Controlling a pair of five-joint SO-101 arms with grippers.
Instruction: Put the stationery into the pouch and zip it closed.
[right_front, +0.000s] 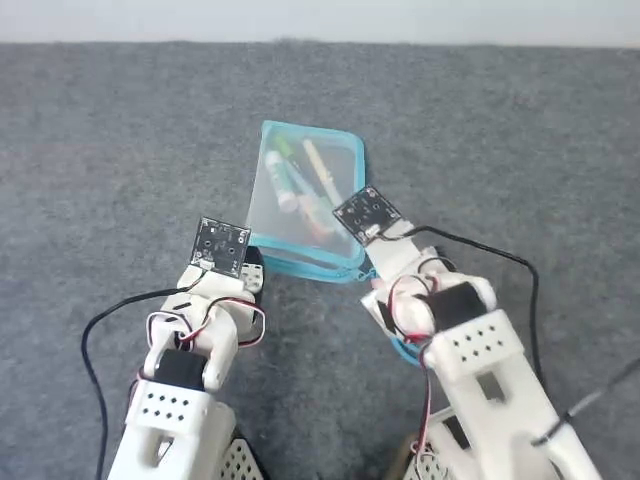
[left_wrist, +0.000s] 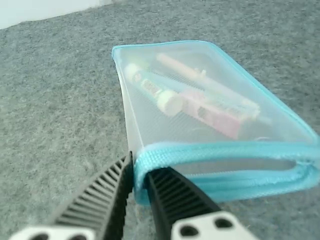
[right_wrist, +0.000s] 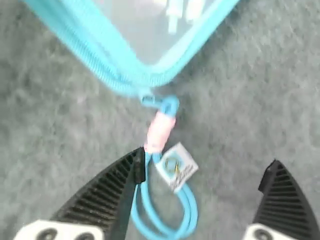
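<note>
Item 1, the landmark: a flat translucent mesh pouch with turquoise zip edging (right_front: 275, 212) (left_wrist: 150, 122) (right_wrist: 131, 35). We list it lying on the grey felt-like table cover (right_front: 120, 150), with its zip edge turned toward both arms.

Item 2, contents of the pouch. We count a green-and-white tube with a white cap (left_wrist: 149, 88) (right_front: 283, 176), a long cream pen (left_wrist: 184, 70) (right_front: 320, 170) and a pink rectangular block (left_wrist: 216, 113). All of them lie inside, behind the mesh wall.

Item 3, the zip edge. In the left wrist view we see its two turquoise bands standing apart, with a gap between them.

Item 4, a pink zip pull tab (right_wrist: 160, 131). We find it at the pouch's corner, just outside the edging, carrying a small white tag (right_wrist: 176, 168) and a turquoise cord loop (right_wrist: 172, 220).

Item 5, the left gripper (left_wrist: 139, 172). We record its black ribbed fingers clamped on the pouch's other zip-edge corner.

Item 6, the right gripper (right_wrist: 207, 160). We record its fingers spread wide. One fingertip (right_wrist: 139, 156) is just beside the pull tab and the other is well clear of it.
</note>
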